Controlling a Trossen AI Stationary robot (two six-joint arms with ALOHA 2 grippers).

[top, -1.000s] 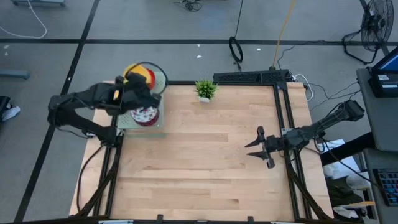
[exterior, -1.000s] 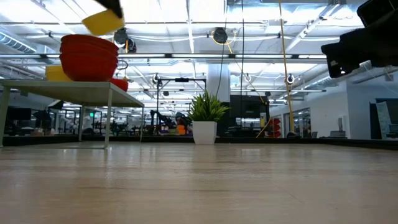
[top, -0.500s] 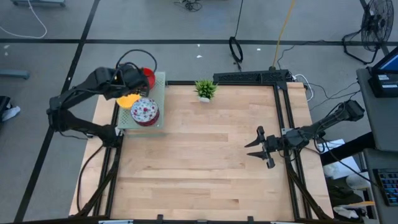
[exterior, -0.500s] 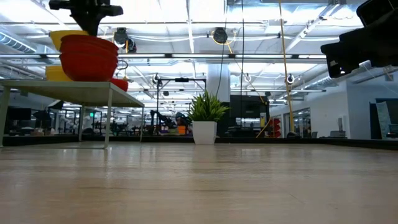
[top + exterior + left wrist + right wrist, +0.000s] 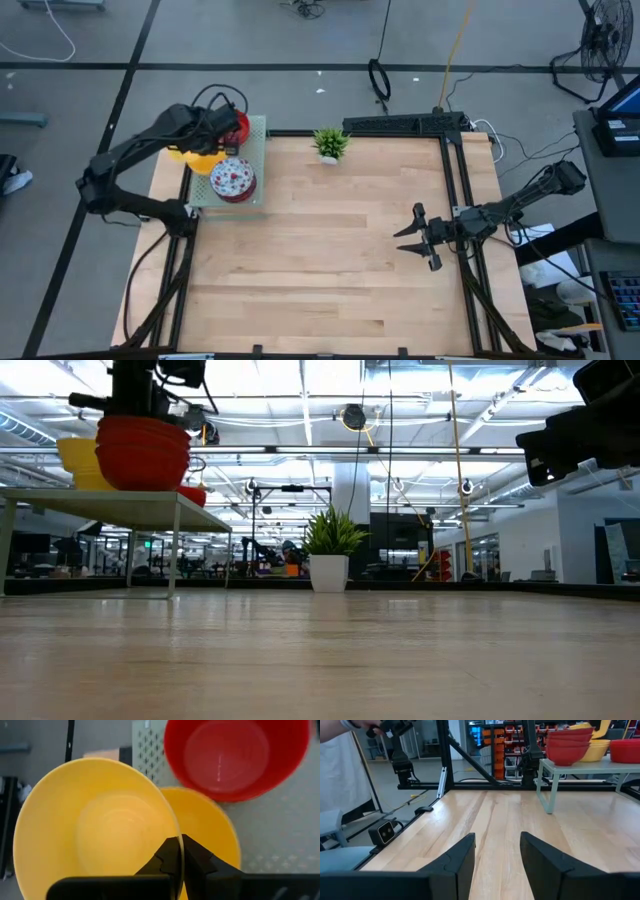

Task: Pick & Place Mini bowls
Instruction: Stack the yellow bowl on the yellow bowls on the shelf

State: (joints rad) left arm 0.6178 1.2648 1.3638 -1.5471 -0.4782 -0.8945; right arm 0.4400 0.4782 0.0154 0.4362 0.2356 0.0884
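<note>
Yellow glossy plastic fills the left wrist view: a small round yellow bowl point(image 5: 95, 820) is pinched by its rim between the left gripper's point(image 5: 181, 851) fingers, which are closed thin on that edge, and it hangs over a second yellow bowl point(image 5: 210, 827) sitting on the pale perforated metal shelf point(image 5: 257, 150) at the far left corner of the light wooden desk point(image 5: 330, 250). Beside these rests a plain glossy red bowl point(image 5: 235, 755), and the high view shows a white bowl with red floral pattern point(image 5: 232, 178) stacked on red ones nearer the desk. All the mini bowls appear gathered on the shelf, none on the desk, so I judge the sorting well advanced, with this yellow one seemingly about to nest and be released; whether further bowls must move cannot be told. The right gripper point(image 5: 418, 236) waits low over the desk's right side, fingers spread apart and empty.
</note>
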